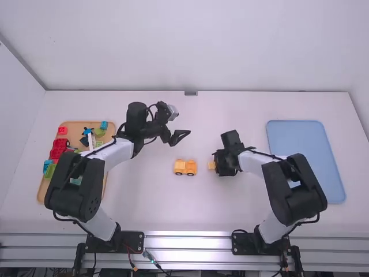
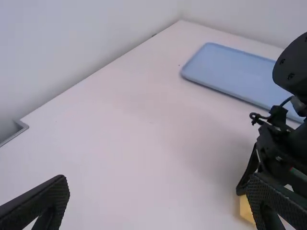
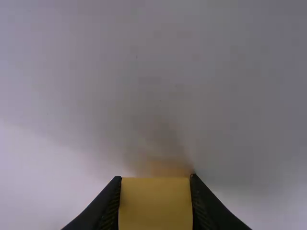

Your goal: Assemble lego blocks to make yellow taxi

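Item 1, work: a yellow vehicle body (image 1: 185, 167) sits on the table (image 1: 173, 205), just below the centre of the high view, 2 dark wheels along its lower edge. That spot lies between the 2 arms, presumably so either can reach it.

Item 2, right gripper (image 3: 155, 178): grasping a yellow block (image 3: 155, 206), 1 finger pressed to each of 2 opposite sides, a hold that should keep it from twisting. In the high view the block is just right of the body, apart from it; likely kept close for joining. Whether it touches the table cannot be told.

Item 3, left gripper (image 2: 159, 182): released, fingers wide apart, nothing between them, above the body in the high view. It appears free to steady the body if pressing begins.

Item 4, stock: mixed coloured blocks (image 1: 61, 143) lie in an orange tray (image 1: 71, 123) at the left of the high view, probably spares set aside. A blue tray (image 1: 305, 161) at the right may await the finished taxi.
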